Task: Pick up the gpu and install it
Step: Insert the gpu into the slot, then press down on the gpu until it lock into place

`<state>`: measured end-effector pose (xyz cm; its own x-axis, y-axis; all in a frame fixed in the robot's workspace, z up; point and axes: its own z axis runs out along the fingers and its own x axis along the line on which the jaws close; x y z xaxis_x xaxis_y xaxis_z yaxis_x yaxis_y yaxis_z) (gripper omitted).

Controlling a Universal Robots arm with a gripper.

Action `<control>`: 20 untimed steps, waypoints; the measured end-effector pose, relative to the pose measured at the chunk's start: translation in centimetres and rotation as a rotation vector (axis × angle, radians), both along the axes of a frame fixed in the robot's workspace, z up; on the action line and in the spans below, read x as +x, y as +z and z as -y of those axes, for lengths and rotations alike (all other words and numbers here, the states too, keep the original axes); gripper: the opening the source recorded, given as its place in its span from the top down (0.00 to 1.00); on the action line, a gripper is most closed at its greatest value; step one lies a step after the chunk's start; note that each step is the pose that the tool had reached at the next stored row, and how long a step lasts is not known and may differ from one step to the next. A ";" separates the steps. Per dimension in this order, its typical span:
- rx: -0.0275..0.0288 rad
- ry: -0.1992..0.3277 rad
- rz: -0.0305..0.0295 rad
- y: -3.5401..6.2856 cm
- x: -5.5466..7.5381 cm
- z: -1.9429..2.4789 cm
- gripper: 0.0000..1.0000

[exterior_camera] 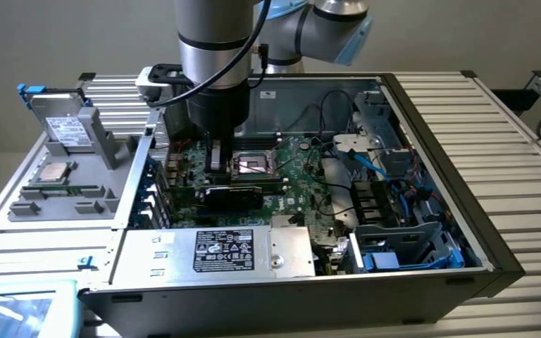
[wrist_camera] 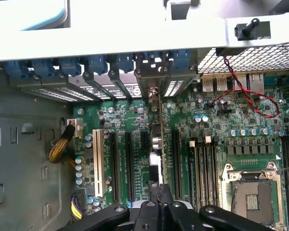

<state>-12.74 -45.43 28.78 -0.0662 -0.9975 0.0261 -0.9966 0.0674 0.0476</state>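
In the exterior view, the Universal Robots arm (exterior_camera: 216, 49) reaches straight down into an open computer case (exterior_camera: 496, 232) that lies on a slatted tabletop (exterior_camera: 496, 120). Its gripper (exterior_camera: 217, 163) sits low over the green motherboard (exterior_camera: 294, 186), just beside the empty CPU socket (exterior_camera: 251, 166). The gpu (exterior_camera: 231, 195) — a flat black card — stands on edge right under the gripper, down among the expansion slots. In front of it lies the silver power supply (exterior_camera: 219, 251) with a black label. Outside the case, toward the exterior view's left, a grey tray (exterior_camera: 59, 204) holds a processor (exterior_camera: 53, 172), and a drive in a blue-tabbed caddy (exterior_camera: 64, 127) stands upright.

In the wrist view, the gripper (wrist_camera: 160, 195) points at the motherboard (wrist_camera: 135, 120), and its jaws are clamped on the gpu (wrist_camera: 156, 144), seen edge-on as a thin dark strip. The card runs between the black expansion slots (wrist_camera: 129, 166) and the memory slots (wrist_camera: 202, 168), its metal bracket reaching the row of blue slot latches (wrist_camera: 120, 61) at the case's rear wall. The CPU socket (wrist_camera: 253, 195) lies off to one side.
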 end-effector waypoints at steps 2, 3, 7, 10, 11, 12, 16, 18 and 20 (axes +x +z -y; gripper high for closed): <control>0.0001 0.000 0.0000 0.00 0.0 0.00 0.88; 0.0001 0.000 0.0000 0.00 0.0 0.00 0.88; 0.0001 0.000 0.0001 0.00 0.0 0.00 0.88; 0.0001 0.000 0.0000 0.00 0.0 0.00 0.88; 0.0001 0.000 0.0000 0.00 0.0 0.00 0.88; 0.0001 0.000 0.0000 0.00 0.0 0.00 0.88; 0.0001 0.000 0.0000 0.00 -0.1 -0.01 0.88; 0.0000 0.000 0.0000 0.00 -0.3 -0.04 0.88; 0.0001 0.000 0.0000 -0.01 -0.8 -0.11 0.88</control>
<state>-13.51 -45.32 28.77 -0.0660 -0.9975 0.0260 -0.9966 0.0672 0.0476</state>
